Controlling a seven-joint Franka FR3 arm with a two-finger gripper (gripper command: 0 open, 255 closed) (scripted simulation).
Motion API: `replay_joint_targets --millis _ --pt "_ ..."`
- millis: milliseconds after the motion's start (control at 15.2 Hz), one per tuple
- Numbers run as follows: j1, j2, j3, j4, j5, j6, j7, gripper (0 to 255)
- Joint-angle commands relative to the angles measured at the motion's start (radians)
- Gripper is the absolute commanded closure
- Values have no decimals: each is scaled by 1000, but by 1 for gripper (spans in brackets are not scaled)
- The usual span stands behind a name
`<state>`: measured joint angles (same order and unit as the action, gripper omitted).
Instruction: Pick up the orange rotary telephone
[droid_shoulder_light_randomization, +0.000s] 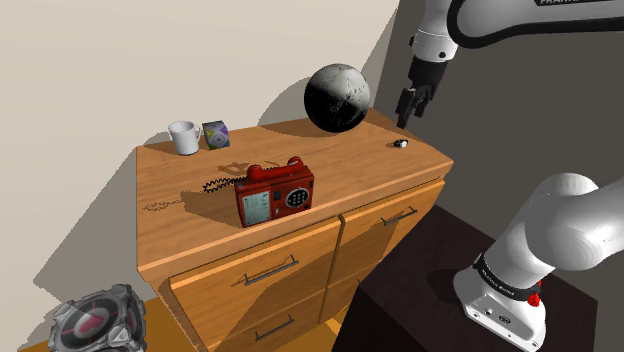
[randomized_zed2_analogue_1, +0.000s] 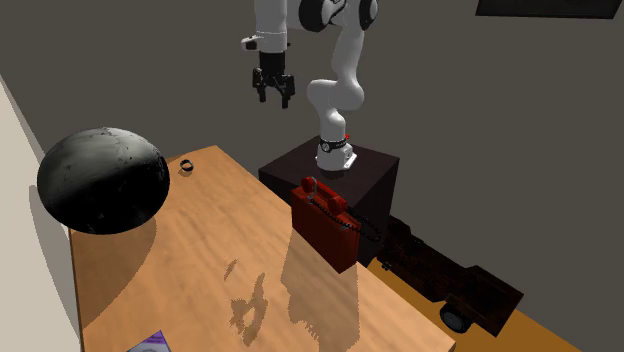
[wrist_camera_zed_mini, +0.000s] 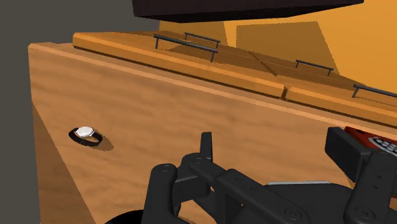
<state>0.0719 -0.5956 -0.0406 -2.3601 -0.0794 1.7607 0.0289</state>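
The telephone (droid_shoulder_light_randomization: 273, 192) is red, with a handset on top and a dark dial on its front. It stands upright near the front edge of the wooden dresser top (droid_shoulder_light_randomization: 170, 215). Its black coiled cord (droid_shoulder_light_randomization: 215, 184) trails toward the shoulder view's left. In the second exterior view the telephone (randomized_zed2_analogue_1: 322, 222) stands at the dresser's edge nearest the stand. My gripper (droid_shoulder_light_randomization: 407, 112) hangs open in the air above the dresser's corner, well away from the phone. It holds nothing (randomized_zed2_analogue_1: 272, 95). In the wrist view the gripper (wrist_camera_zed_mini: 277, 159) stands apart, with a piece of the red telephone (wrist_camera_zed_mini: 372, 141) beside one finger.
A large dark globe (droid_shoulder_light_randomization: 337, 97) stands at the back of the dresser, close to my gripper. A small wristwatch (droid_shoulder_light_randomization: 400, 144) lies below the gripper. A white mug (droid_shoulder_light_randomization: 184, 137) and a patterned cube (droid_shoulder_light_randomization: 216, 134) sit at the back left. A dark toy truck (randomized_zed2_analogue_1: 450, 285) lies on the floor.
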Motion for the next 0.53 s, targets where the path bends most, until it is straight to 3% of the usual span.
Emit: replay_joint_targets --millis 0,462 --pt "26 70 13 29 7 46 -22 0" --pt "101 278 62 142 20 153 -100 0"
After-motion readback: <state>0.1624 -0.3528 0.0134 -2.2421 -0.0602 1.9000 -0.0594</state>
